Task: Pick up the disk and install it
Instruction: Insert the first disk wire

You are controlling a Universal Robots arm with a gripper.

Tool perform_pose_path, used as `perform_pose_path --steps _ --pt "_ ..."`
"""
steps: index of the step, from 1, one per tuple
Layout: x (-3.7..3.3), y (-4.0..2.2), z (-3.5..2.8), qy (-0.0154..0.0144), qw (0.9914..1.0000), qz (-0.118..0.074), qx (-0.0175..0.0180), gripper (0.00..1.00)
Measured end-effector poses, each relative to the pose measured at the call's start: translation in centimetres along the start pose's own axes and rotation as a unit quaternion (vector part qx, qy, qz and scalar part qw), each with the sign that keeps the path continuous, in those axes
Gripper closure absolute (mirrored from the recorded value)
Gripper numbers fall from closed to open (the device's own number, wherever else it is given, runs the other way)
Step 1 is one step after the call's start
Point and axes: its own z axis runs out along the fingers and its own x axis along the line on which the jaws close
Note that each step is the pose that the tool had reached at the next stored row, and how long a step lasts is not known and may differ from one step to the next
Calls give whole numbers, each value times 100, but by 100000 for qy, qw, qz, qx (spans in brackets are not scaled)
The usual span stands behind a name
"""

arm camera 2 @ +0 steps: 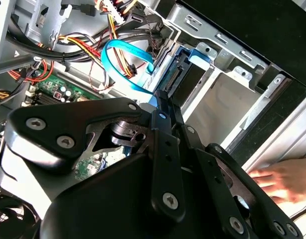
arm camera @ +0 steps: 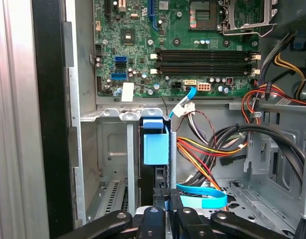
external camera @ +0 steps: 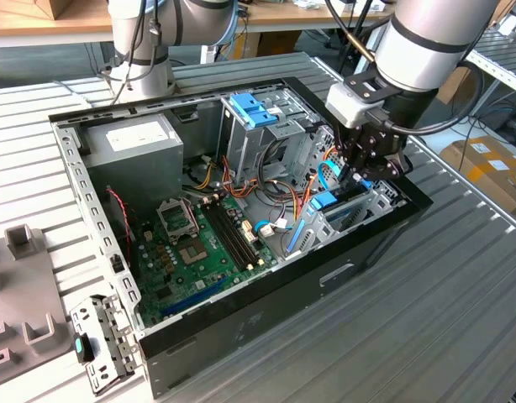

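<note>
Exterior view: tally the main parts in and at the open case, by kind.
case: 1
power supply: 1
motherboard: 1
drive cage: 1
disk: 1
pincer: 1
Total: 6

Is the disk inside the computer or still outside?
Inside. The silver-grey disk with the blue plastic frame stands on edge in the grey metal drive bay of the open black computer case.
</note>
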Motion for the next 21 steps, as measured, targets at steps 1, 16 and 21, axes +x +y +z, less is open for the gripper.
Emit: perform_pose_path --steps 1,16,21 --pt "3 0 0 -14 100000 1 1 84" --pt "18 12 0 -42 100000 -1 0 84" --pt "19 14 11 -36 100000 3 1 84"
